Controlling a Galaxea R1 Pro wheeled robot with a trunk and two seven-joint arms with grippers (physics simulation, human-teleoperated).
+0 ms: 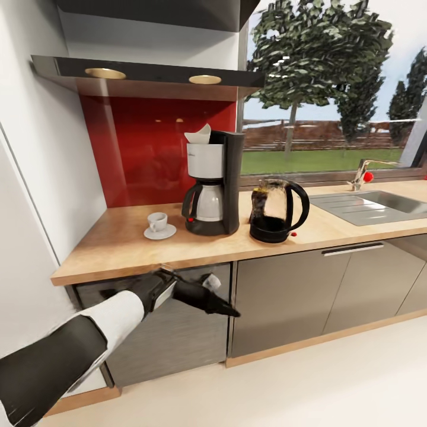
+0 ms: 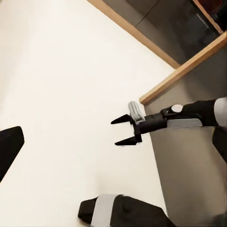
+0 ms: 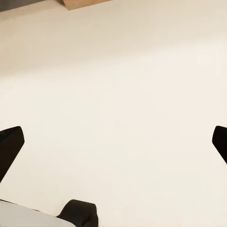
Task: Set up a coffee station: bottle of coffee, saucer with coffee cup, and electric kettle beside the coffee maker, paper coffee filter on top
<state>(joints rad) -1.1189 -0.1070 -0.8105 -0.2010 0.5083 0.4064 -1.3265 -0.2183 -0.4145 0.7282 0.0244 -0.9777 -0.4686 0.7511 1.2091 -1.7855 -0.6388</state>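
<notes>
On the countertop (image 1: pixel 118 246) sat my coffee maker (image 1: pixel 213 184), filter (image 1: pixel 198 134) on top, cup (image 1: pixel 158 221) on saucer (image 1: pixel 160 232), kettle (image 1: pixel 279 210) beside | both grippers were empty, fingers spread | coffee bottle missing; I judged fetching it from the shelf came next.

Counter (image 1: pixel 118 246) free left of cup (image 1: pixel 158 221).

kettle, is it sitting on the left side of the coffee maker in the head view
No, the kettle stands on the counter to the right of the coffee maker; the cup is on its left.
</notes>
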